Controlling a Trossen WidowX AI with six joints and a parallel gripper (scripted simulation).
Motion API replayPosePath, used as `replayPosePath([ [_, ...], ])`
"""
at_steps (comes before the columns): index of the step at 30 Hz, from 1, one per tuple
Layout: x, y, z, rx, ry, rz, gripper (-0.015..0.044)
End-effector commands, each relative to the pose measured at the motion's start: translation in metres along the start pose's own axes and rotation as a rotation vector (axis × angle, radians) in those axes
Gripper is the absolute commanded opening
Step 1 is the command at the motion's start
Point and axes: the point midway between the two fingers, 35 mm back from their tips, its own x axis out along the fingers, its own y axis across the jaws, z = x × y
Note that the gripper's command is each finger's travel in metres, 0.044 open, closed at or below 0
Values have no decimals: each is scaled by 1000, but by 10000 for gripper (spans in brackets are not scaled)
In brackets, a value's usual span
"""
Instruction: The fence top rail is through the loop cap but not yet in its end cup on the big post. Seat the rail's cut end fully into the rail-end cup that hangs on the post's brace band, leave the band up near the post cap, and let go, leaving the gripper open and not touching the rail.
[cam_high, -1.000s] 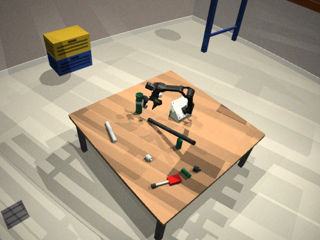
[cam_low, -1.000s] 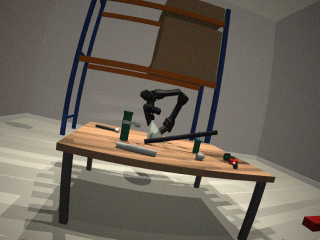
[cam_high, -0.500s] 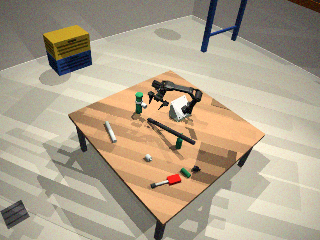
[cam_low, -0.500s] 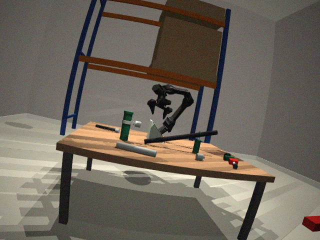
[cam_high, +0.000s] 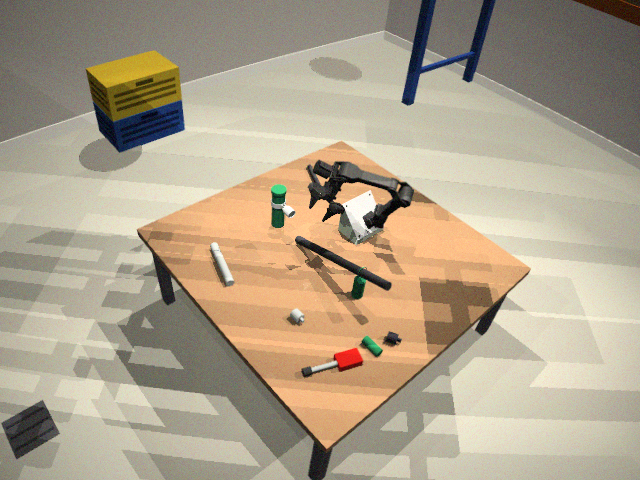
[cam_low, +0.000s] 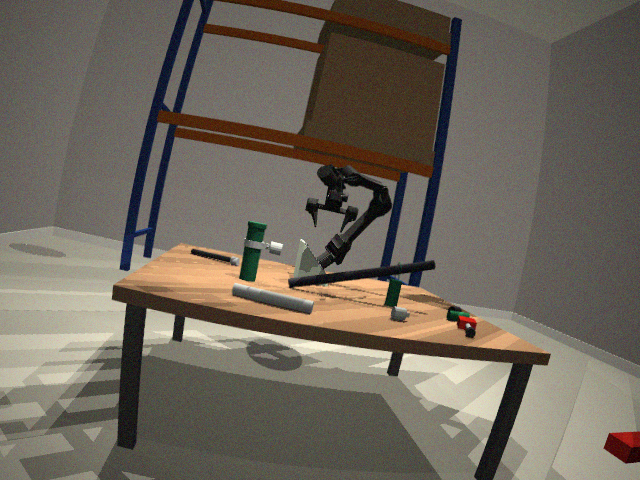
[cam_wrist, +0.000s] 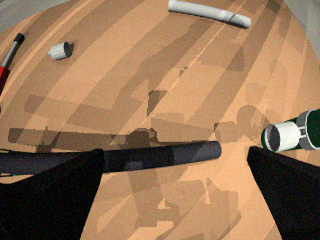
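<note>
Right now the gripper (cam_high: 322, 206) hangs spread wide and empty at upper centre of the top view, above the gap between the rail's cut end (cam_high: 299, 239) and the rail-end cup (cam_high: 289, 210) on the big post (cam_high: 278, 206), so a careless grab could knock the band down or pull the rail from the loop cap (cam_high: 359, 285).

The green post (cam_high: 278, 206) stands near the table's (cam_high: 454, 248) far-left edge, band and pale cup (cam_high: 287, 210) up by its cap. The tool (cam_high: 324, 203) hangs wide open just right of the post, holding nothing. The black rail (cam_high: 341, 261) lies well right of the post, its near end apart from the cup.
</note>
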Motion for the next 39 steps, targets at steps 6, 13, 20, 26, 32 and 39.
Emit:
replayPosePath([
  [6,26,11,-8,-480,146,46,440],
  [13,58,26,-22,-1134,306,219,440],
  [20,79,39,-36,-1633,380,441,440],
  [26,79,39,-36,-1633,380,441,440],
  [32,79,39,-36,-1633,380,441,440],
  [39,109,39,-53,-1633,379,442,440],
])
